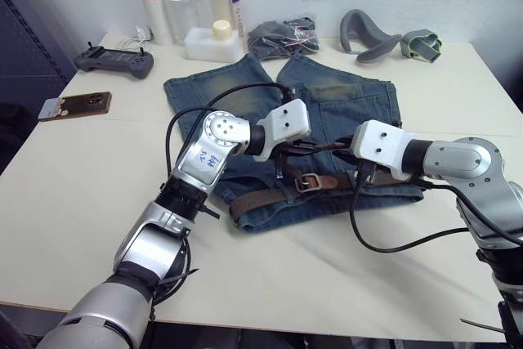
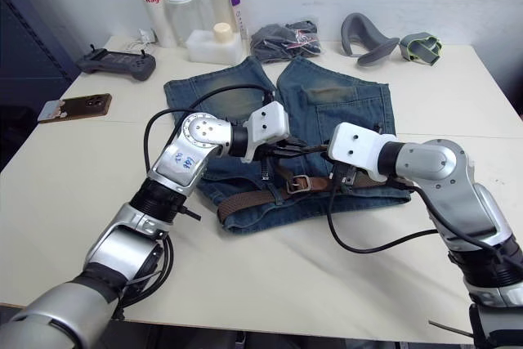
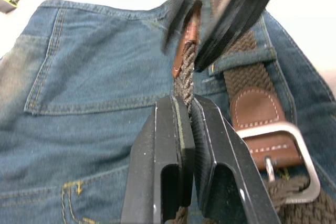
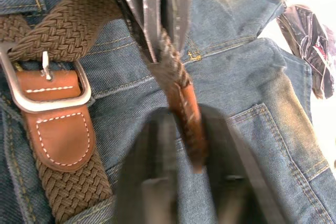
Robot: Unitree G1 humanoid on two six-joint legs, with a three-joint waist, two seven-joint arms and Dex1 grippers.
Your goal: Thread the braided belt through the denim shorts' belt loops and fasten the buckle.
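The denim shorts (image 1: 343,104) lie flat on the table, waistband toward me. The braided belt (image 1: 261,198) runs along the waistband, under a belt loop (image 3: 247,56). Its silver buckle (image 1: 306,181) rests near the waist's middle with the strap passed through the frame. My left gripper (image 3: 184,103) is shut on the belt's free end, a little behind its plain brown tip (image 4: 189,124). My right gripper (image 4: 188,116) faces it from the other side. It is closing, with the tip between its fingers. Both grippers meet just above the shorts, behind the buckle.
Bottles (image 1: 184,2) and a white container (image 1: 212,42) stand at the back left. A dark bundle in a clear bag (image 1: 282,38) and grey gear (image 1: 368,34) lie behind the shorts. A controller (image 1: 114,60) and a phone (image 1: 78,105) lie left. Black cables loop from my grippers back along my arms.
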